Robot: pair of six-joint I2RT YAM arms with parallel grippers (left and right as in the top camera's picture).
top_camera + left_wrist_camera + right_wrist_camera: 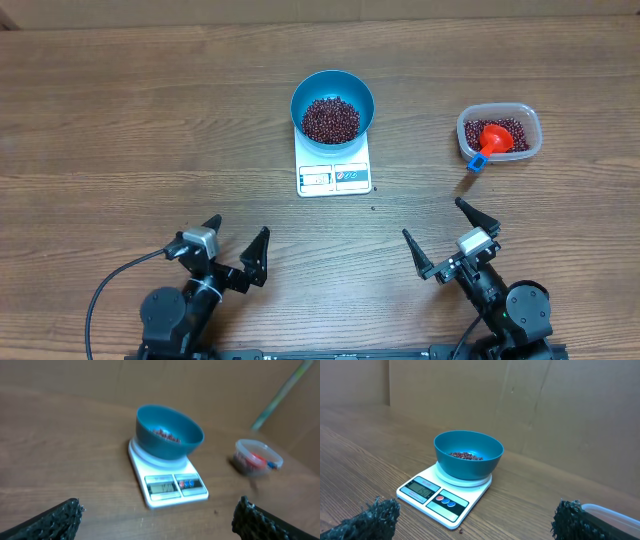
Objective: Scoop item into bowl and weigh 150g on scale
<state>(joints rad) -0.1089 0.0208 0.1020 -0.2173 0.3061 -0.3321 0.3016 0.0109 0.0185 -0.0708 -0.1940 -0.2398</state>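
While parked at the near edge of the table (120, 120), the left gripper (239, 228) and right gripper (433, 218) are standing with jaws spread wide, holding nothing. Beyond them the bowl (304, 96) is sitting on the scale (333, 176), carrying the beans (330, 119). Further right, a clear tub (531, 124) is holding more beans and a red scoop (493, 138).

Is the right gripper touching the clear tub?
Apart. The overhead view shows the right gripper open and empty, with a stretch of bare table between its fingertips and the tub.
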